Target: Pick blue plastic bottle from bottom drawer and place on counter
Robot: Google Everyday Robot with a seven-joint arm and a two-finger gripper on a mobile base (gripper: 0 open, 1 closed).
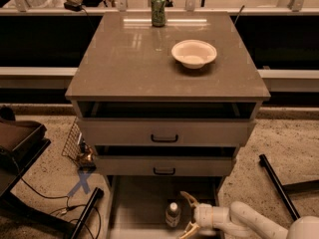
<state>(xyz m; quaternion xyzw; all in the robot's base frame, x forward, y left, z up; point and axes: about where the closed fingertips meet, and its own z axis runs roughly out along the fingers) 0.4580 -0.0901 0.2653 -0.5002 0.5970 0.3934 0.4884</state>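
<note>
We see the small, clear, white-capped blue plastic bottle (173, 214) standing upright at the near end of the wide, flat grey bottom drawer (134, 203), just left of our white 2-finger gripper (190, 214), whose fingers are spread wide and empty, opening toward it.

The small clear plastic bottle with a white cap and a white, dark-printed label (173, 214) stands upright in the pulled-out bottom drawer, a wide flat grey tray with low sides (137, 203). Above it, the smooth grey-brown counter slab (129, 63) tops the cabinet. The white two-finger gripper (186, 214) sits just beside the bottle, its fingers spread apart.
</note>
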